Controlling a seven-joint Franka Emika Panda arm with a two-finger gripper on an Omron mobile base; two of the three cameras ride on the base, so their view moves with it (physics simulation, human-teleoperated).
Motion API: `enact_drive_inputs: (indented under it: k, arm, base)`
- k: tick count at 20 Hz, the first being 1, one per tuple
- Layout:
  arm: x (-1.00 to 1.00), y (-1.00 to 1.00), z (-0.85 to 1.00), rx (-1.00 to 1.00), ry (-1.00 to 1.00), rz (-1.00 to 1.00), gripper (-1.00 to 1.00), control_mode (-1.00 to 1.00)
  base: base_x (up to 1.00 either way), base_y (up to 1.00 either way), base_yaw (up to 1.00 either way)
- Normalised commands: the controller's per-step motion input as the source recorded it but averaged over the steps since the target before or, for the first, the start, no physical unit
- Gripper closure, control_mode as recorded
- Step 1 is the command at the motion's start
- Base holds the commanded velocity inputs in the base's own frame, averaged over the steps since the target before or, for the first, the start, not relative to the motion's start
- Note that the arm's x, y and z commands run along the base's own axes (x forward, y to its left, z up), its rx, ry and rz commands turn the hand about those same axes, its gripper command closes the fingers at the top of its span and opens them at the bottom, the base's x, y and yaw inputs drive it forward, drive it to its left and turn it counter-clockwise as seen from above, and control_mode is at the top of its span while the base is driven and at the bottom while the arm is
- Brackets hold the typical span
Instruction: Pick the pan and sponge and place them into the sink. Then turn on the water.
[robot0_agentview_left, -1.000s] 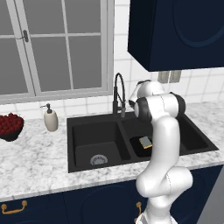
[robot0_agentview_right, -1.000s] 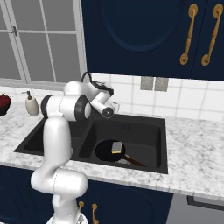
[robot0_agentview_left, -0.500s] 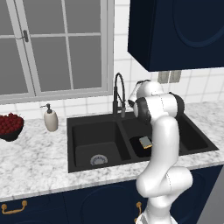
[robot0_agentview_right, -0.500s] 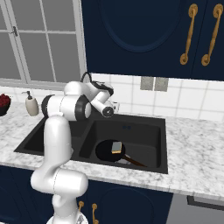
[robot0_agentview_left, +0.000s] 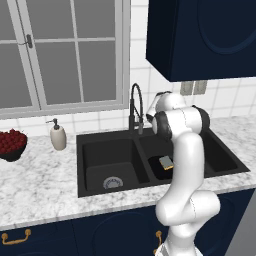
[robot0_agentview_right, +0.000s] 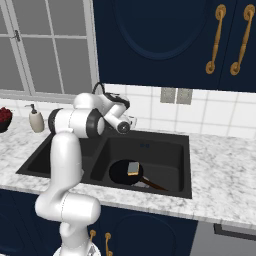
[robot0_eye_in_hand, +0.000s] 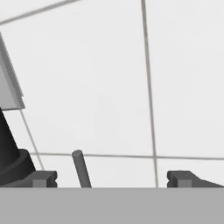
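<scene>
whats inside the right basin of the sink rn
The pan lies in the right basin of the sink, with the sponge resting on top of it and its handle pointing toward the front right. The pan covers the basin floor beneath it, so that drain is partly hidden.

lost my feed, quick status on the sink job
Gripper open, empty, at faucet lever. Pan and sponge in sink. No water running.
</scene>
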Motion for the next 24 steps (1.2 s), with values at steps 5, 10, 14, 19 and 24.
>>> enact_drive_inputs:
  k: [5, 10, 14, 19, 24]
  arm:
    - [0.11, 0.0, 0.0, 0.0, 0.0, 0.0, -1.0, -1.0]
    - [0.04, 0.0, 0.0, 0.0, 0.0, 0.0, -1.0, -1.0]
    - [0.0, 0.0, 0.0, 0.0, 0.0, 0.0, -1.0, -1.0]
    - [0.07, 0.0, 0.0, 0.0, 0.0, 0.0, -1.0, -1.0]
    - [0.11, 0.0, 0.0, 0.0, 0.0, 0.0, -1.0, -1.0]
  base:
    - [0.0, 0.0, 0.0]
    - [0.0, 0.0, 0.0]
    - [0.0, 0.0, 0.0]
    - [0.0, 0.0, 0.0]
    - [0.0, 0.0, 0.0]
